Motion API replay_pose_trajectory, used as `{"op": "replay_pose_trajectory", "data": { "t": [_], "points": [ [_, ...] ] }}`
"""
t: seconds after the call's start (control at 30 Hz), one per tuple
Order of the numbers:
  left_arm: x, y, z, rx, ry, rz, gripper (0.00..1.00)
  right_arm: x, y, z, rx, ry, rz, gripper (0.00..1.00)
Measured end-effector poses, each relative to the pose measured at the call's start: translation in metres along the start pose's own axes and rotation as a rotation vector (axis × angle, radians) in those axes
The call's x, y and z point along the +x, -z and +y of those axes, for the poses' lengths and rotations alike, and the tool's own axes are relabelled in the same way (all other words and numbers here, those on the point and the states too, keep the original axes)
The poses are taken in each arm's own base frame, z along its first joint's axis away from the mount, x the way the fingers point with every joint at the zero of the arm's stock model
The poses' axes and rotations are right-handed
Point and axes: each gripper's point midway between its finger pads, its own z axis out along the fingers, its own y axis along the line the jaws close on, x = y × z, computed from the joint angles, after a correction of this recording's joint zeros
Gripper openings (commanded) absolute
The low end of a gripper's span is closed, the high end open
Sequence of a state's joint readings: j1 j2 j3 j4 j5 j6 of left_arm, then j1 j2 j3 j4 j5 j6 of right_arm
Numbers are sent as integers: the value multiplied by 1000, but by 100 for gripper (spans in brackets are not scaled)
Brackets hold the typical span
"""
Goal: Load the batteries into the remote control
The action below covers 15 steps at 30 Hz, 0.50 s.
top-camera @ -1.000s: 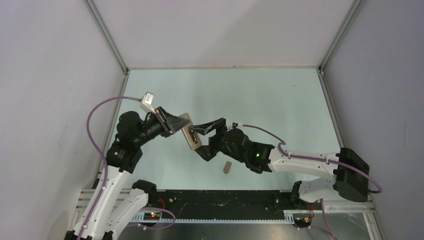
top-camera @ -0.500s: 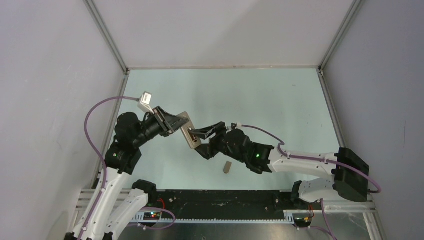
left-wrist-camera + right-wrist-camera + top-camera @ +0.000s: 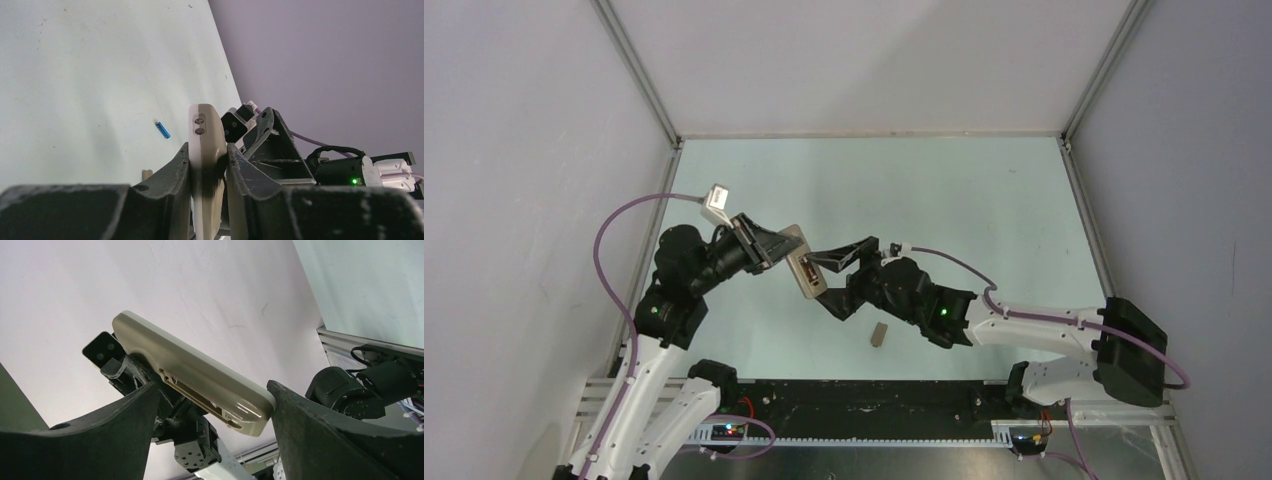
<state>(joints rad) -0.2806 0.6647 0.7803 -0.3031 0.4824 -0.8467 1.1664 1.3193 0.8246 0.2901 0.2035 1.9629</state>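
Left gripper (image 3: 207, 172) is clamped down narrow on the remote control (image 3: 204, 140) — a slim beige-grey oblong with rounded corners and smooth matte plastic. It's held up off the table (image 3: 944, 190), edge-on to the left wrist camera, with two small round dots near its top end. From the right wrist view the remote's plain back shows a long rectangular recess; can't tell what's in it. Right gripper (image 3: 214, 390) is spread wide, chunky black fingers either side of the remote's free end. Whether a pad actually touches the plastic, can't tell. Blue battery (image 3: 163, 130) — tiny glossy cylinder — lies flat on the pale, faintly scuffed tabletop, well away from the remote. A small flat beige cover piece (image 3: 880, 334) lies on the table near the right arm.
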Motion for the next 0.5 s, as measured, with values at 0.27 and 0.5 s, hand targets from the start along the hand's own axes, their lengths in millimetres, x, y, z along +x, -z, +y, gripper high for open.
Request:
{"op": "replay_pose_trajectory", "data": {
  "t": [0.27, 0.5],
  "points": [
    [4, -3, 3, -6, 9, 25, 0, -3, 20, 1, 4, 59, -6, 95],
    [8, -1, -7, 42, -62, 74, 0, -16, 61, -16, 58, 184, -44, 91]
  ]
}}
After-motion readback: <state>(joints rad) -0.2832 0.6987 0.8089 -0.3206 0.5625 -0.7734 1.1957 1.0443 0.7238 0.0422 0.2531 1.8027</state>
